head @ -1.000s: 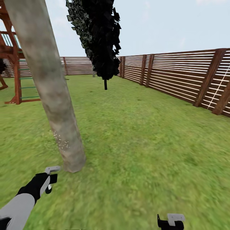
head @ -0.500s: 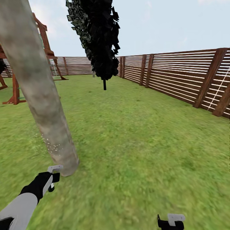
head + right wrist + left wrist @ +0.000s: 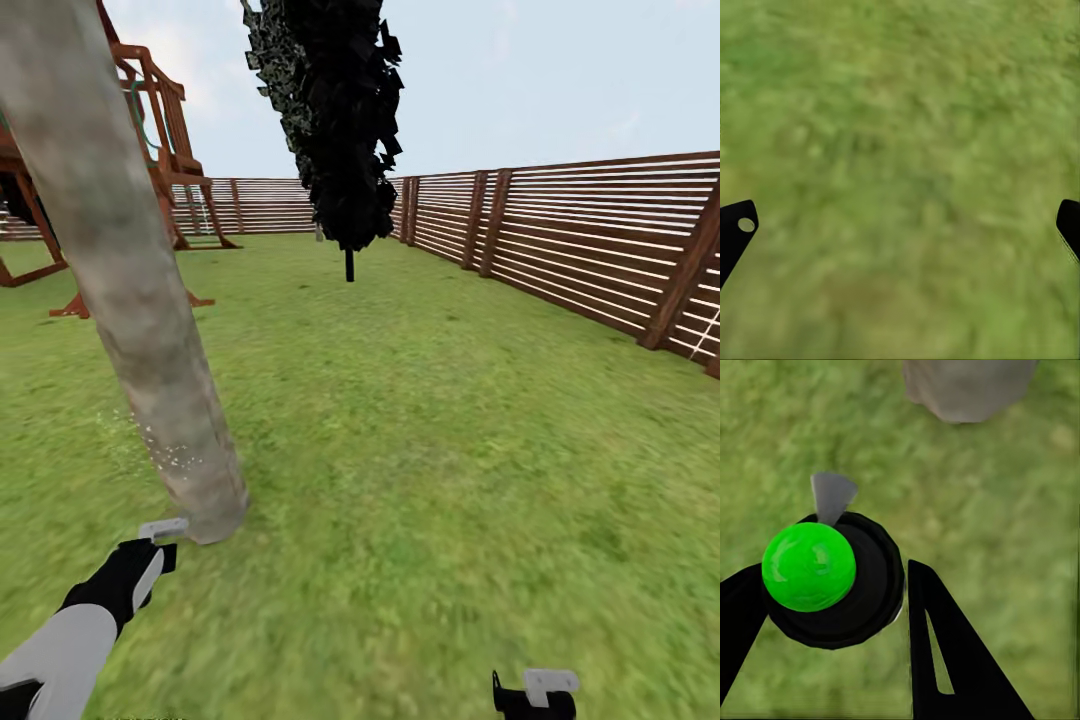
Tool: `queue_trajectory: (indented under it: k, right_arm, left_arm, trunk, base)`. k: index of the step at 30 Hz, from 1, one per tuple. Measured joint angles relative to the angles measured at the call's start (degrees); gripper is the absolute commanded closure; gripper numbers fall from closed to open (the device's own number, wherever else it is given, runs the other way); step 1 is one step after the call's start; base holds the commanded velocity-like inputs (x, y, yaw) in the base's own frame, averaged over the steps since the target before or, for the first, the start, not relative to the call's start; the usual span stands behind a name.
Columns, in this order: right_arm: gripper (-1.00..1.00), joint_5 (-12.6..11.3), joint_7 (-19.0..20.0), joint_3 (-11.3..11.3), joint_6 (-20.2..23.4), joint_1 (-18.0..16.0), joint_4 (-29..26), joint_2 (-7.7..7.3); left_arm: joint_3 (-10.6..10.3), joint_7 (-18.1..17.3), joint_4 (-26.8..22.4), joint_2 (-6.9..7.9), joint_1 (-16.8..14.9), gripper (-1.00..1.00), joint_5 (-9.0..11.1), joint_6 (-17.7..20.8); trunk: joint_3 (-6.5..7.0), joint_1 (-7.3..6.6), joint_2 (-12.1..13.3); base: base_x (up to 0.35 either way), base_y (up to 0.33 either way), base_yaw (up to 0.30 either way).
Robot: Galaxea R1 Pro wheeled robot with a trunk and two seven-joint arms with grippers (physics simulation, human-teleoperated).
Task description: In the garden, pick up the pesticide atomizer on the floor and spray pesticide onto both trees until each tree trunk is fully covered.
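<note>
Holding atomizer (image 3: 825, 581) beside trunk (image 3: 130, 300)

The left arm (image 3: 70, 640) has a smooth pale-grey forearm shell ending in a black wrist. Its gripper (image 3: 160, 545) carries flat pale-grey fingers on black mounts. In the left wrist view the fingers (image 3: 945, 660) appear as black wedges, one with a narrow slot. The right gripper (image 3: 535, 692) has the same black body and a pale-grey finger; one black fingertip (image 3: 739, 229) bears a small round hole.
</note>
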Motion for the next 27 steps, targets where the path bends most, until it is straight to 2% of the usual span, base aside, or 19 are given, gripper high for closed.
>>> queue_trajectory:
  k: [7, 16, 20, 27]
  right_arm:
    - [-1.00, 0.04, -0.01, 0.00, 0.00, 0.01, -0.01, 0.05]
    - [-1.00, 0.04, -0.01, 0.00, 0.00, 0.01, -0.01, 0.08]
    - [-1.00, 0.05, 0.00, 0.00, 0.00, 0.00, 0.03, 0.09]
    - [-1.00, 0.04, 0.01, 0.00, 0.01, 0.00, 0.03, 0.09]
  left_arm:
    - [-0.03, -0.25, -0.09, -0.13, -0.01, 1.00, 2.10, -0.09]
    - [-0.03, -0.25, -0.13, -0.15, -0.02, 1.00, 2.20, -0.09]
    - [-0.03, -0.20, -0.16, -0.11, -0.01, 1.00, 2.20, -0.07]
    - [-0.02, -0.19, -0.16, -0.32, 0.00, 1.00, 2.25, -0.15]
  trunk:
    - [0.00, 0.00, 0.00]
    - [0.00, 0.01, 0.00]
    - [0.00, 0.00, 0.00]
    - [0.00, -0.01, 0.00]
  base:
    - [0.129, -0.273, 0.207]
    - [0.026, -0.273, 0.017]
    - [0.072, -0.265, 0.229]
    - [0.230, -0.198, 0.252]
